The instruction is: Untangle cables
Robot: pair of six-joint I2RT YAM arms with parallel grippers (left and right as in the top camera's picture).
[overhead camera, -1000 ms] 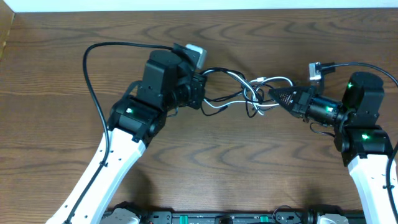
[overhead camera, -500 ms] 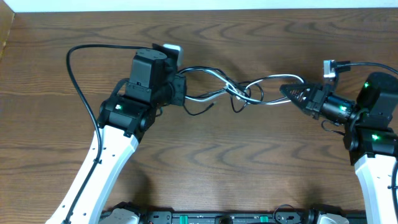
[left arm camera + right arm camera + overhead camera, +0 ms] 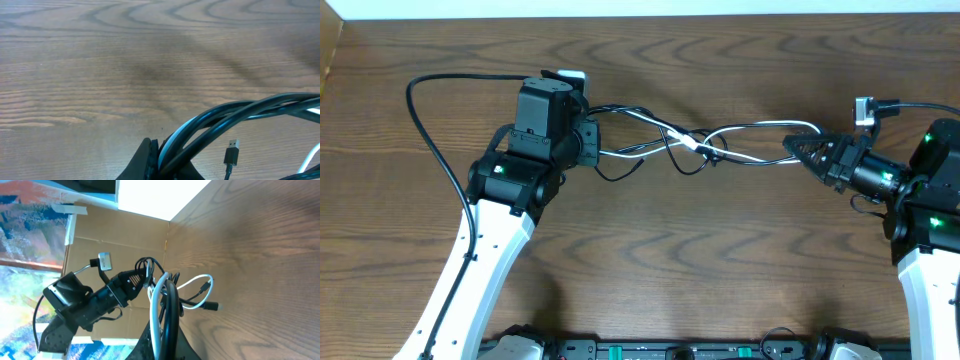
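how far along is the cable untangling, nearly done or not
Done: the left gripper and right gripper each have their jaws shut on the cables, one at each end, with the strands stretched between them. In hand: tension on the bundle from both sides. Left: the black and white strands cross in a knot at the middle, so they are not yet separated.

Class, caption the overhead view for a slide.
Left fingers and right fingers hold the tangled cables stretched across the table.

Left end effector (image 3: 594,146) clamped, right one (image 3: 790,146) clamped
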